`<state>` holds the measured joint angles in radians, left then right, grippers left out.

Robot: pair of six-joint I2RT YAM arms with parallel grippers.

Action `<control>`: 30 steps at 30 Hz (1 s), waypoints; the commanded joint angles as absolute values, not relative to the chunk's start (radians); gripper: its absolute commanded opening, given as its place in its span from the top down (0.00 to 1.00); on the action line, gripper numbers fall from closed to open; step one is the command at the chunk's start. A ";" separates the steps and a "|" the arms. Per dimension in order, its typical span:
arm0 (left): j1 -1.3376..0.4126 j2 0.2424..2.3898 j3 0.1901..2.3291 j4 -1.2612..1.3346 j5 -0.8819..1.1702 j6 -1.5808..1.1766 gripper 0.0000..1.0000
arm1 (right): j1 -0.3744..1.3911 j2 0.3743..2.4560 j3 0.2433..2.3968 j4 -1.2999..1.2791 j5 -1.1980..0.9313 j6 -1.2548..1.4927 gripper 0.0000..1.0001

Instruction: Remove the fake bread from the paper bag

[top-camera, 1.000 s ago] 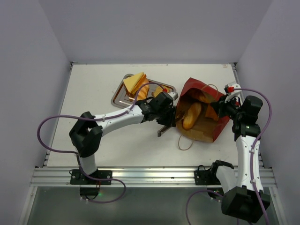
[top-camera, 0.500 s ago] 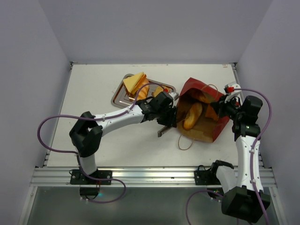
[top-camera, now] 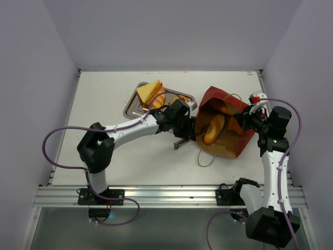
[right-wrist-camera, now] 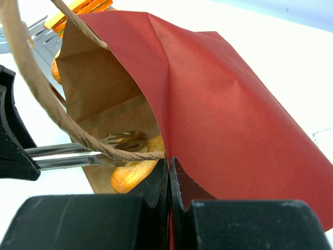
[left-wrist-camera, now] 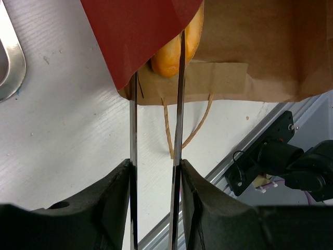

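The dark-red paper bag (top-camera: 229,112) lies on its side, mouth toward the left arm. A golden baguette-like loaf of fake bread (top-camera: 213,129) sits in its tan inside. My left gripper (top-camera: 196,127) reaches into the mouth, its long metal fork fingers (right-wrist-camera: 122,139) part open around the loaf. The left wrist view shows the two blades running under the red flap (left-wrist-camera: 135,31) on either side of the loaf (left-wrist-camera: 169,57). My right gripper (top-camera: 240,121) is shut on the bag's rim (right-wrist-camera: 229,114) at the twine handle, and the loaf (right-wrist-camera: 130,174) shows just inside.
A steel tray (top-camera: 130,107) at the back left holds toast slices and other breads (top-camera: 150,91). A twine handle loop (top-camera: 204,159) lies on the table in front of the bag. Walls enclose the left, back and right sides.
The loaf has hardly moved, and my left gripper has opened slightly. The right gripper and bag rim have not moved.
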<state>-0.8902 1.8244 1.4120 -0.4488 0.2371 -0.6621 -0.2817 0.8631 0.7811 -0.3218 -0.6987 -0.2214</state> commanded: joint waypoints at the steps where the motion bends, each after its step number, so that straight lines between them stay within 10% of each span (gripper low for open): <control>1: -0.881 1.845 1.419 -0.411 0.285 -0.672 0.56 | -0.282 0.850 0.781 -0.295 -0.713 -0.227 0.98; 9: -0.881 1.852 1.416 -0.396 0.304 -0.681 0.63 | -0.282 0.848 0.782 -0.296 -0.715 -0.227 0.98; 16: -0.877 1.826 1.414 -0.394 0.305 -0.678 1.00 | -0.284 0.847 0.782 -0.298 -0.713 -0.227 0.98; 30: -0.864 1.746 1.373 -0.351 0.347 -0.703 1.00 | -0.282 0.847 0.781 -0.298 -0.710 -0.229 0.98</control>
<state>-0.8726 1.8202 1.3777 -0.4187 0.3050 -0.6834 -0.2817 0.8631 0.7811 -0.3218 -0.6983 -0.2214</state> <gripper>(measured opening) 0.068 0.023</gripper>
